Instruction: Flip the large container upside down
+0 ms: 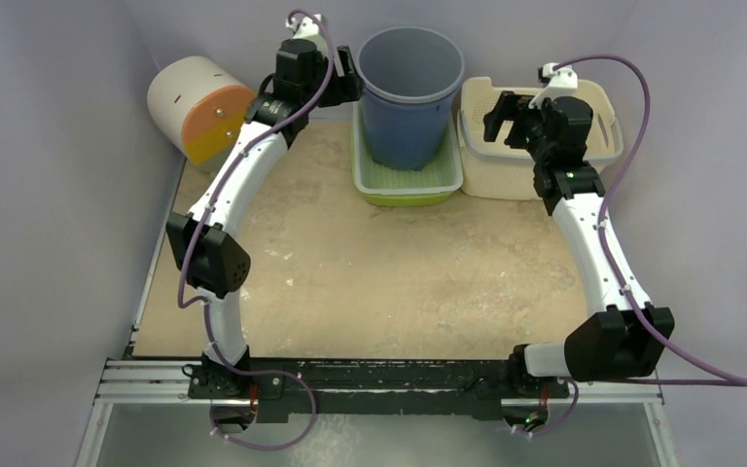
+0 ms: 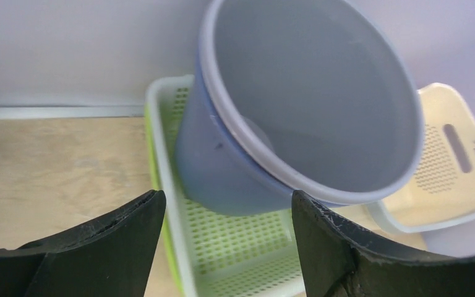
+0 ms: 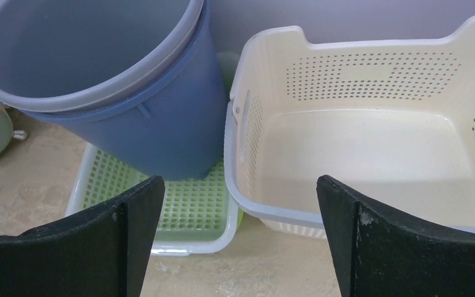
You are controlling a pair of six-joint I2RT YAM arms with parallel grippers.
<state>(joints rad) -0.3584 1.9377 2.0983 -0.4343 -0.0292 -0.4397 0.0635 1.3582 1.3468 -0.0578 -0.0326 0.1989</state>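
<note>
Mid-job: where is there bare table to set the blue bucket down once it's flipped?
The broad wooden tabletop in front of the green tray is bare. The back edge is crowded: orange-lidded drum at left, blue bucket standing in the tray, cream basket close on its right.

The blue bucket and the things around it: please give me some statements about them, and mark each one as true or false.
1. The blue bucket stands upright, mouth up, in the green tray. True.
2. The left claw is shut on the bucket's rim. False: it is open, short of the bucket, and holds nothing.
3. The cream basket sits right beside the green tray. True.
4. A ball lies in the cream basket. False: nothing shows inside it.
5. The right claw is open and holds nothing. True.
</note>
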